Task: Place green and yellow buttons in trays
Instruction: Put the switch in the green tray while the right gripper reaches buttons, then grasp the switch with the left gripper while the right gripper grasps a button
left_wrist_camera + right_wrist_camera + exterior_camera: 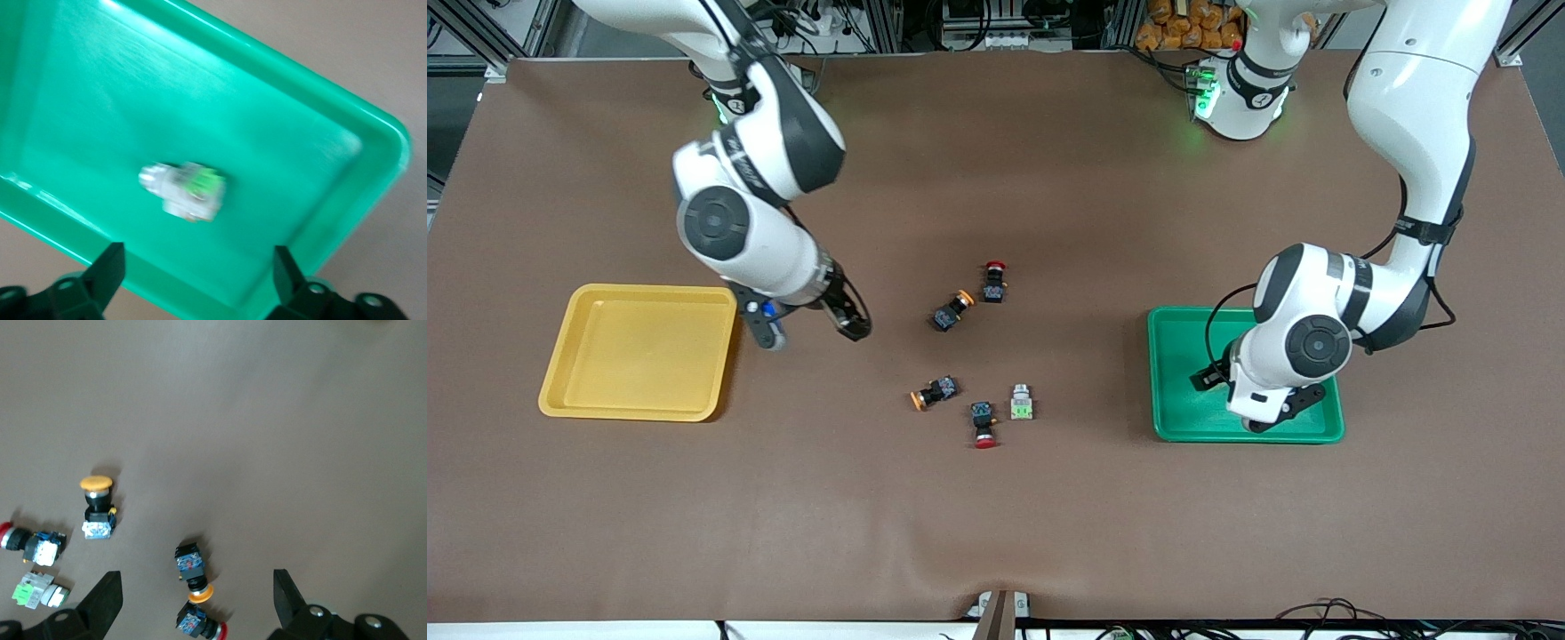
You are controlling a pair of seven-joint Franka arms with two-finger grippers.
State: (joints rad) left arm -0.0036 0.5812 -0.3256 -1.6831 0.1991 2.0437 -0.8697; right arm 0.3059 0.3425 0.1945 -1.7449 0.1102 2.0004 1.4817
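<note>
Left tool (193,267) hovering fingers apart over light rigid green button (183,190) in green tray (373,140); grip its body sides.

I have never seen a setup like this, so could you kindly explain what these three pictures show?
Two white robot arms work at a brown table, seen from above; the other two pictures come from cameras on their wrists. The left gripper is open over the green tray, where a green button lies. The right gripper hangs open beside the yellow tray, holding nothing. On the table between the trays lie another green button, two yellow-capped buttons and two red-capped ones.
</note>
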